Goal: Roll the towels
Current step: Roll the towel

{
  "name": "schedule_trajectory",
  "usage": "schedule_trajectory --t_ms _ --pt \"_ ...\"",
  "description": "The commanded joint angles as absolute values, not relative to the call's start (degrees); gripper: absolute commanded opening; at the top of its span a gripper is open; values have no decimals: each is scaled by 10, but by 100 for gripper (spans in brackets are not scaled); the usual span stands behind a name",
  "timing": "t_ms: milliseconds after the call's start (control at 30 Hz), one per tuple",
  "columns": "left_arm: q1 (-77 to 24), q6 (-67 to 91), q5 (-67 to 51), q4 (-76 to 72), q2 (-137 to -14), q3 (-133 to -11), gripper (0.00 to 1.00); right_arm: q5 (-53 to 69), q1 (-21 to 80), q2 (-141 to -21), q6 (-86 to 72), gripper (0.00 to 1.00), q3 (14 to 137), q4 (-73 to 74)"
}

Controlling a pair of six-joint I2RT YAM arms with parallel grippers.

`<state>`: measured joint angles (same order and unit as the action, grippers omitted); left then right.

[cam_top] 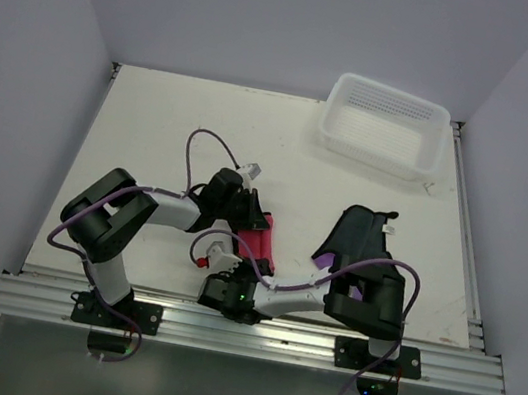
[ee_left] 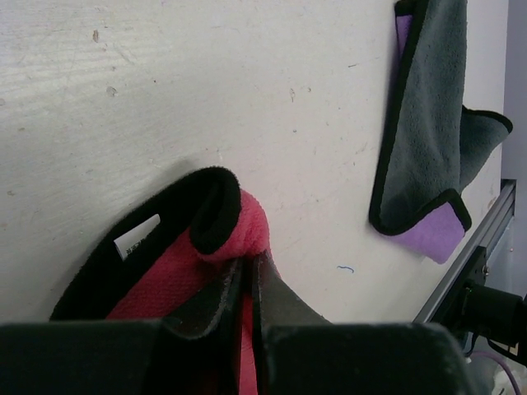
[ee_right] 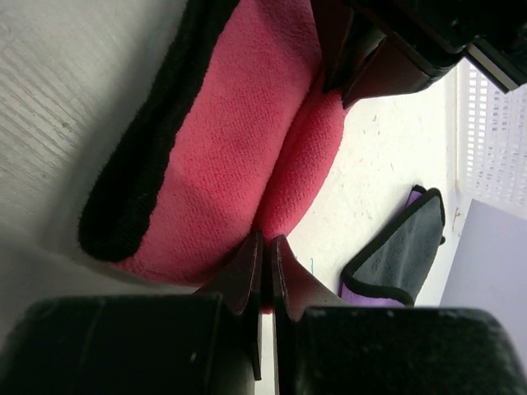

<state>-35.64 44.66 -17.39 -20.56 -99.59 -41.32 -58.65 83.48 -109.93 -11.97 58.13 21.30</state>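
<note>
pink towel (cam_top: 259, 240) mid-roll on table (cam_top: 185, 124) | left hand (ee_left: 247, 276) clamped on far end, right hand (ee_right: 265, 255) on near end, keeping roll tight | purple towel (cam_top: 358, 239) right, unrolled

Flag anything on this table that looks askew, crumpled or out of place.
The dark grey towel with purple backing lies crumpled and skewed, one corner flipped to show purple, untouched. The pink-red towel with black trim is bunched between both grippers. The white perforated plastic basket sits slightly angled.
</note>
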Motion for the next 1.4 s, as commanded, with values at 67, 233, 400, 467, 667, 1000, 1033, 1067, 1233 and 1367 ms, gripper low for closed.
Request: schedule_trajectory --t_ms 67,233,400,467,667,1000,1033,1067,1233,1367 --pt "-327 389 -98 -226 -1003 -418 0 -503 857 -1121 -116 0 599 236" --pt "-327 365 -69 -181 -998 -424 0 -490 857 -1127 -117 0 605 232" --pt "-328 346 -39 -146 -994 -421 0 -483 857 -1130 -121 0 607 221" --pt "-328 340 -34 -145 -997 -417 0 -482 857 -1132 -121 0 608 217" --pt "-328 338 -28 -136 -1012 -403 0 -483 857 -1124 -137 5 609 216" --pt "-329 339 -19 -163 -1023 -367 0 -471 846 -1085 -199 14 588 203" --pt "-330 338 -18 -165 -1021 -365 0 -469 844 -1078 -204 16 587 203" --pt "-330 338 -18 -169 -1022 -363 0 -467 838 -1073 -209 17 587 206" --pt "-330 334 -18 -176 -1029 -359 0 -448 815 -1028 -239 26 581 206" --pt "-332 335 -17 -180 -1033 -356 0 -438 806 -998 -247 30 575 206"
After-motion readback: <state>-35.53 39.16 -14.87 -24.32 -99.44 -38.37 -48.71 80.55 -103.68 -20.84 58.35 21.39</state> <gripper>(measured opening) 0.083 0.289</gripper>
